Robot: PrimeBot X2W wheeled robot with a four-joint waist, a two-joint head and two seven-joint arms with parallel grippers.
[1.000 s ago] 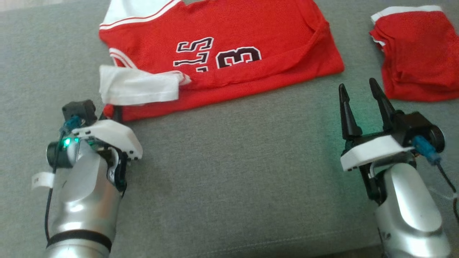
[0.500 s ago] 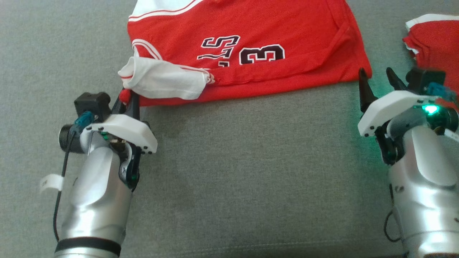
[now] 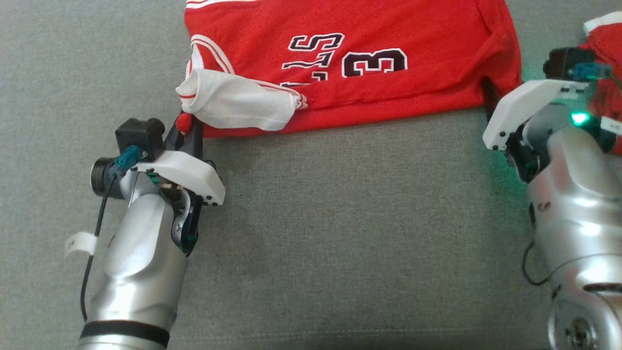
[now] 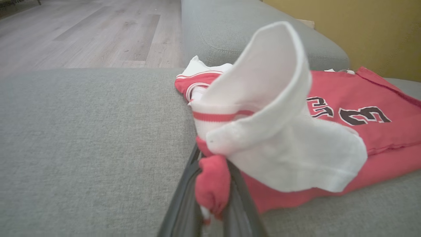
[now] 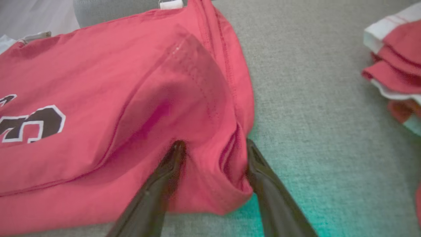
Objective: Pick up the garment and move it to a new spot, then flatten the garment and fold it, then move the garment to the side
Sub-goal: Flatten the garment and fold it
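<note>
Your jersey (image 3: 350,87) lies across the far part of the grey sofa cushion (image 3: 340,233), doubled over with its black numerals facing up and its near edge running between the two arms. The left gripper (image 3: 187,133) has its fingers (image 4: 184,204) clamped on a small bunch of red fabric at the near left corner. The white sleeve (image 3: 238,102) flops loosely just above that pinch. The right gripper (image 5: 213,148) has its fingers apart, straddling the near right corner, one on each side of a puckered fold and not yet pinching it. The main risk, as I judge it, is on that right side. If you close there you may catch only the top layer or the hem, and a lift would peel the fold open. The left pinch looks shallow too, so a hard pull could slip it free, and the loose sleeve may drop and spoil the fold. Mind the second folded red garment (image 3: 602,29) just beside the right wrist; a sideways sweep could drag it along. The jersey is a thin, limp knit with stitched hems and red stripes on the white sleeve. The cushion is a coarse weave that will likely grab at cloth slid across it.
</note>
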